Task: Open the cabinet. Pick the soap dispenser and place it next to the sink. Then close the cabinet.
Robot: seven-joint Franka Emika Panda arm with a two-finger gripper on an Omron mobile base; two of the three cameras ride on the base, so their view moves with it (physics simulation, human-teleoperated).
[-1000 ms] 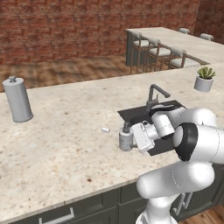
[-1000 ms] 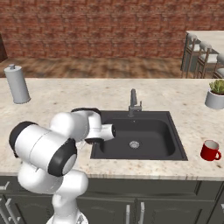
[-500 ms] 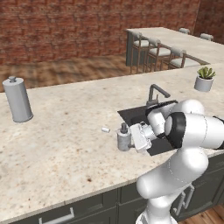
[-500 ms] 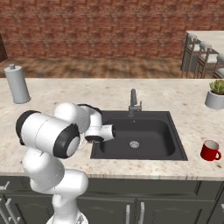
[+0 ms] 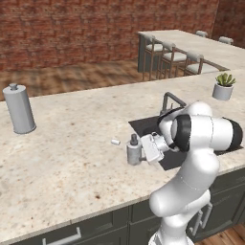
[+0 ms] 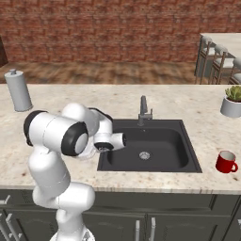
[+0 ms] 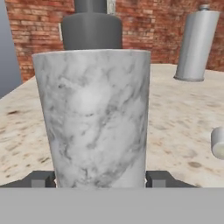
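The soap dispenser [image 5: 134,154], a marbled grey bottle with a dark pump, stands upright on the counter just left of the sink [image 5: 143,125]. My gripper [image 5: 136,157] reaches it from the sink side and has a finger on each flank. In the hand view the soap dispenser [image 7: 98,118] looms close, and the fingertips [image 7: 41,179] press against its lower sides, so the gripper [image 7: 100,179] is shut on it. The dark sink [image 6: 164,136] has a silver faucet [image 6: 143,110] behind it. Dark grey cabinets are in view under the counter.
A tall grey canister [image 5: 19,109] stands at the far left of the counter. A small white cylinder [image 5: 115,141] lies just beside the bottle. A red mug [image 6: 226,162] and a potted plant [image 6: 232,101] sit right of the sink. Bar stools stand at the back right.
The fingers have kept hold of the soap dispenser. The arm's elbow has swung a little toward the sink; the bottle has moved a little to the left with the gripper.
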